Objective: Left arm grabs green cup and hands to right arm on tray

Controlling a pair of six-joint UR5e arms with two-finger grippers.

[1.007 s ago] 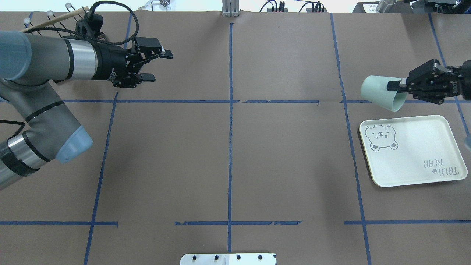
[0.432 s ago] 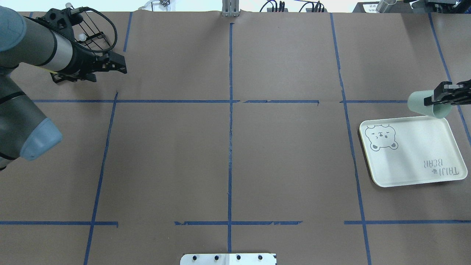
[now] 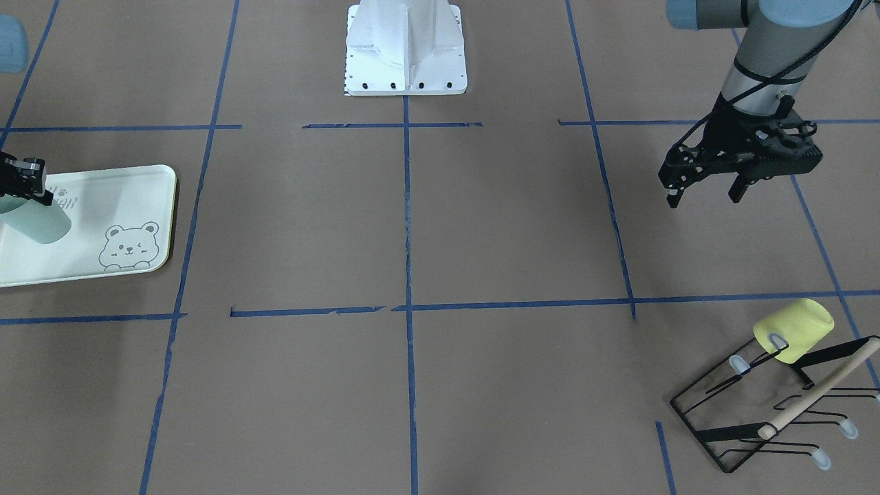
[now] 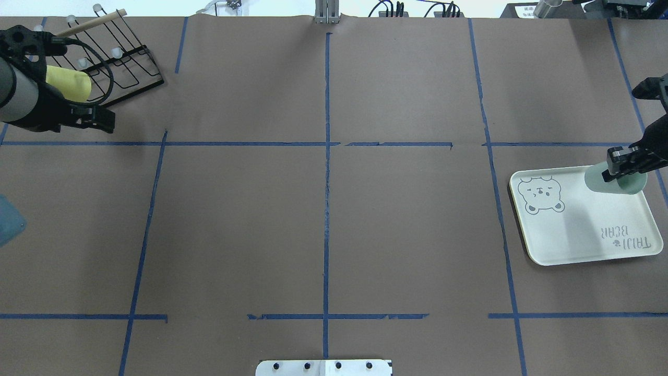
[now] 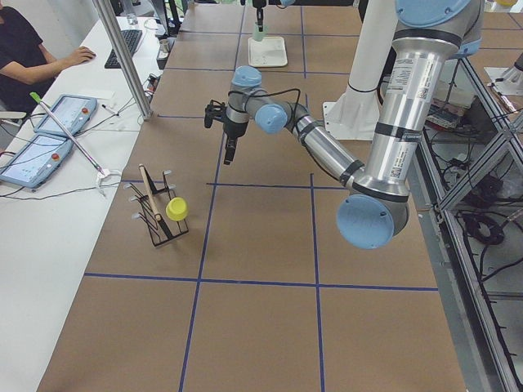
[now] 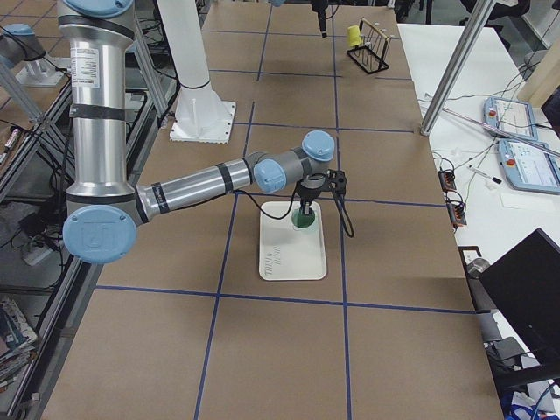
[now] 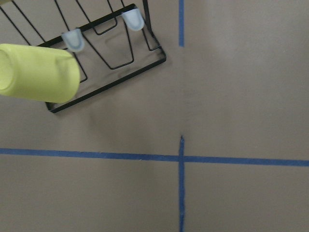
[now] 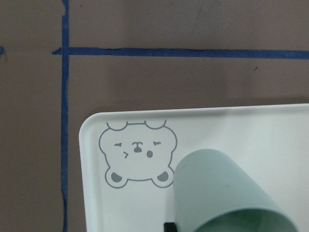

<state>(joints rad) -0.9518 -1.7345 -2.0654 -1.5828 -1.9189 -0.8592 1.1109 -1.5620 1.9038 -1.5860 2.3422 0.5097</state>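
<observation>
My right gripper (image 4: 620, 166) is shut on the rim of the pale green cup (image 4: 616, 181). It holds the cup tilted, low over the far right corner of the cream bear tray (image 4: 574, 230). I cannot tell whether the cup touches the tray. The front-facing view shows the cup (image 3: 36, 221) under the gripper (image 3: 22, 187) over the tray (image 3: 110, 196). The right wrist view shows the cup (image 8: 217, 193) beside the bear drawing on the tray (image 8: 251, 128). My left gripper (image 4: 103, 118) is open and empty, far left near the rack; it also shows in the front-facing view (image 3: 705, 194).
A black wire rack (image 4: 130, 68) with a wooden handle stands at the far left corner and holds a yellow cup (image 4: 68, 86), also in the left wrist view (image 7: 38, 72). A white post's foot sits at the table's near middle edge. Blue tape lines cross the brown table.
My right gripper carried the green cup right and nearer, from beyond the tray to over its far right corner. My left arm pulled back left toward the rack, still open.
</observation>
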